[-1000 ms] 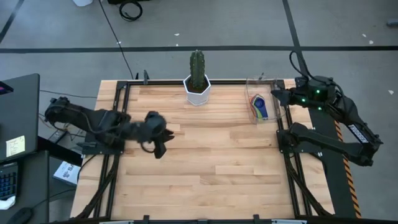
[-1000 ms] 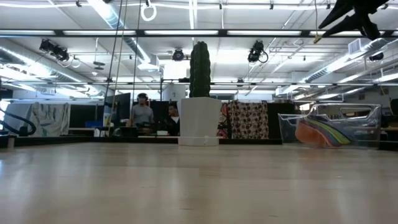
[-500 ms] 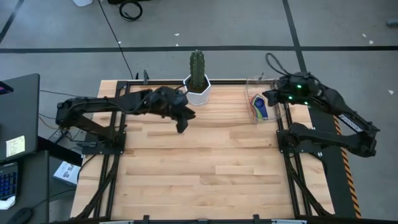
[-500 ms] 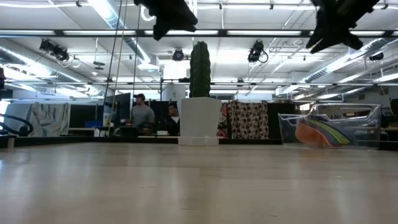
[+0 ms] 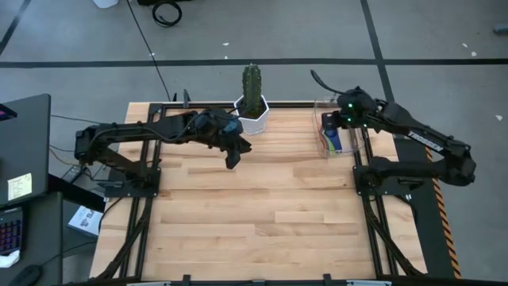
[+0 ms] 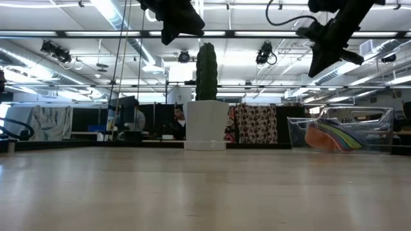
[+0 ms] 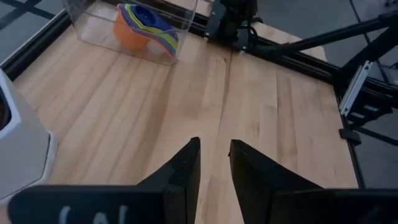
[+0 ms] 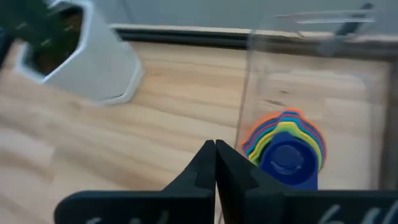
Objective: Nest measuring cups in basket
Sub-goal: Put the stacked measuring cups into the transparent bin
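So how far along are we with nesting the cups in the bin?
Looks essentially done: the coloured plastic measuring cups sit nested as one stack inside the clear plastic rectangular basket. No loose cup shows on the wooden table. Nothing is in hand: the right gripper hovers beside the basket with fingers shut, and the left gripper, fingers open, is near the white cactus pot.

- The near and middle table (image 5: 254, 214) surface is bare wood, open to passage from either side.
- The white pot with cactus (image 5: 252, 103) stands at the far edge, centre; the left gripper (image 5: 232, 159) hangs just beside it.
- The basket (image 5: 337, 135) holding the nested measuring cups (image 5: 330, 137) occupies the far right corner; the right gripper (image 5: 327, 121) sits over its far-left rim.
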